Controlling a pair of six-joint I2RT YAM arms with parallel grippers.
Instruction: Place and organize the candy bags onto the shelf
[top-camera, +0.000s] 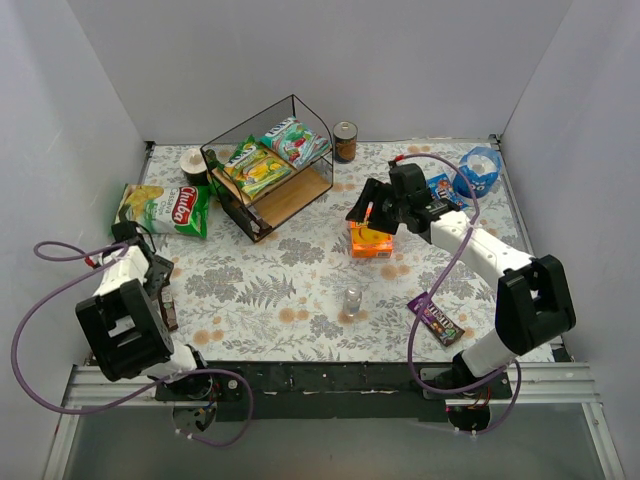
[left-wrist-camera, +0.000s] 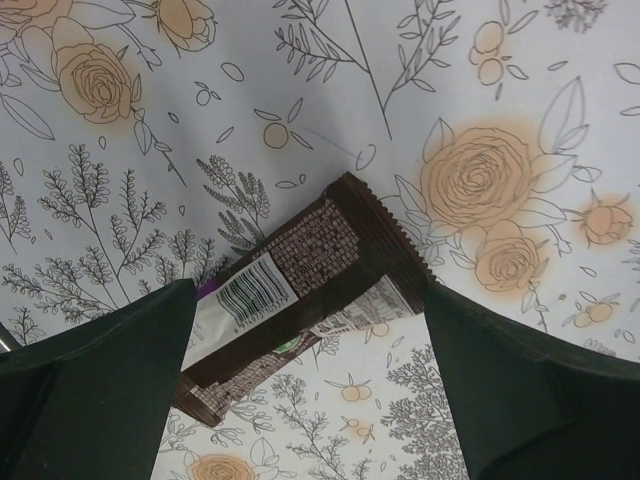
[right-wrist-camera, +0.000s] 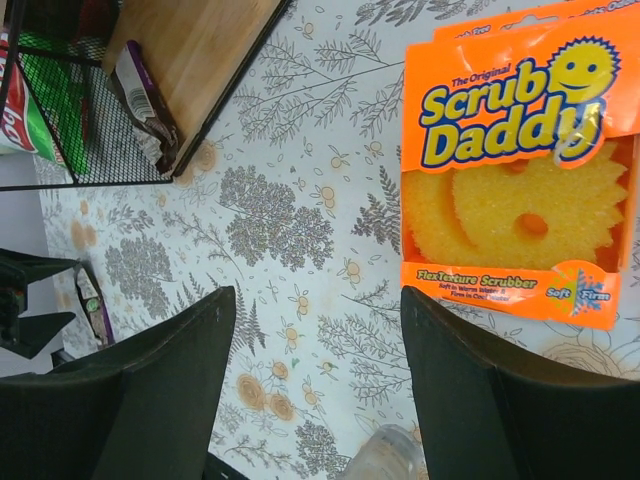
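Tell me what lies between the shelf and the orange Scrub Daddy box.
Nothing, only bare floral tablecloth separates the shelf from the orange Scrub Daddy box. The right wrist view shows this clearly, and the top external view agrees.

Soft, bright light falls evenly from above on the desk (top-camera: 300, 280) in the top view. Shadows under the arms and the shelf (top-camera: 268, 170) are short and faint. In the left wrist view the dark brown wrapper (left-wrist-camera: 315, 250) is crisp, while the fingers (left-wrist-camera: 90, 400) of the left pincer (left-wrist-camera: 310, 290) are dark and soft-edged. In the right wrist view the orange box (right-wrist-camera: 520, 160) is vivid, with a small glare spot. The fingers (right-wrist-camera: 130, 400) of the right pincer (right-wrist-camera: 318, 295) are near-black, and the clear jar (right-wrist-camera: 385, 460) at the bottom edge is blurred.
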